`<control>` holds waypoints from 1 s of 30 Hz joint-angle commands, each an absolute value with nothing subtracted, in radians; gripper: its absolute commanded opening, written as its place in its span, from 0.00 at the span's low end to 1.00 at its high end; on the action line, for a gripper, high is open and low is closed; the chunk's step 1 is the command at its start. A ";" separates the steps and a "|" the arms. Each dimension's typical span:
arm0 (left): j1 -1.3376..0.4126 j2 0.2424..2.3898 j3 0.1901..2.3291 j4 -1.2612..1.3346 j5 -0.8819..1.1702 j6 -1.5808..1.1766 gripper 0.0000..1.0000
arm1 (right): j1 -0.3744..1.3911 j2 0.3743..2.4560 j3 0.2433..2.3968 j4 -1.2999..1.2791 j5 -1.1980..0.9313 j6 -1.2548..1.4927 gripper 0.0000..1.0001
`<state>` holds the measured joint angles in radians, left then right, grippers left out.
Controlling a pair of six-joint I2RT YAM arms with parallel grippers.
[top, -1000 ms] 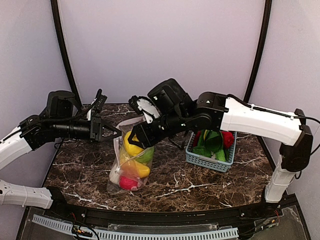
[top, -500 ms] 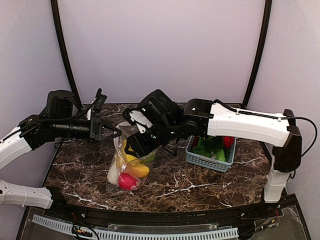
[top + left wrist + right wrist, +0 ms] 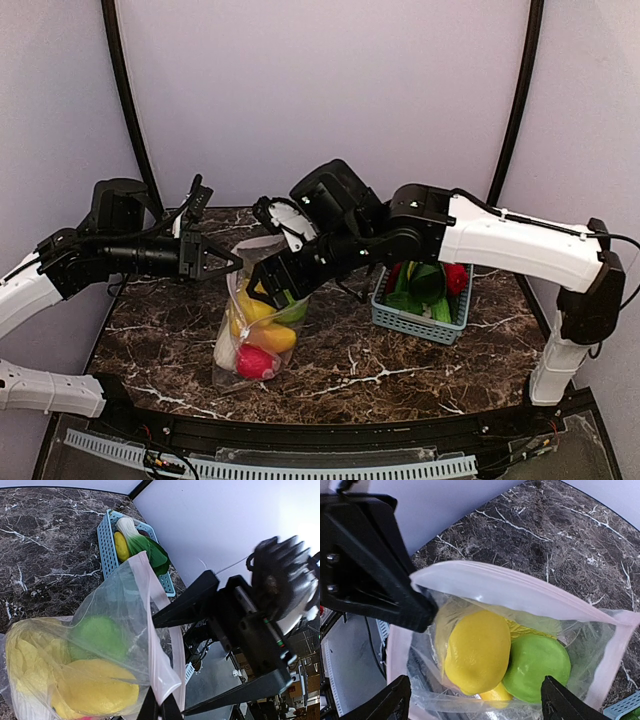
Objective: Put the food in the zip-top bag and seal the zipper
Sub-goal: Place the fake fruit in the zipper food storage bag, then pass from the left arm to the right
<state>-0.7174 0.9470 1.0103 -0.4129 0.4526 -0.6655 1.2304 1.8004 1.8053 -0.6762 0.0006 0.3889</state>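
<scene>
One bag, two jobs: the left gripper pinches its rim, the right gripper hangs wide open over the lemon.

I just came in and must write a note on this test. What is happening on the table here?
The left pincer is shut on the mouth edge of the zip-top bag and holds it upright on the table. The right pincer hangs open just above the open mouth, gripping nothing. A lemon, a green apple and a red fruit, among other food, lie inside. The zipper is not yet sealed. A blue basket with more produce stands to the right.
</scene>
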 commanded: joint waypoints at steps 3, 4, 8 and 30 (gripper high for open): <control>-0.721 0.925 1.035 -0.422 0.452 -0.653 0.01 | 1.241 1.665 1.795 -0.620 0.005 0.382 0.90; -0.721 0.925 1.034 -0.423 0.451 -0.653 0.01 | 1.241 1.647 1.795 -0.617 0.005 0.382 0.91; -0.721 0.924 1.031 -0.423 0.450 -0.654 0.01 | 1.230 1.586 1.772 -0.621 0.067 0.393 0.92; -0.720 0.923 1.041 -0.448 0.444 -0.644 0.01 | 1.116 1.718 1.747 -0.706 0.055 0.433 0.45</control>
<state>-0.7174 0.9409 1.0111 -0.4210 0.4515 -0.6640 1.1294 1.6997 1.7271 -0.7044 0.0563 0.4431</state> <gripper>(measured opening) 0.009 0.508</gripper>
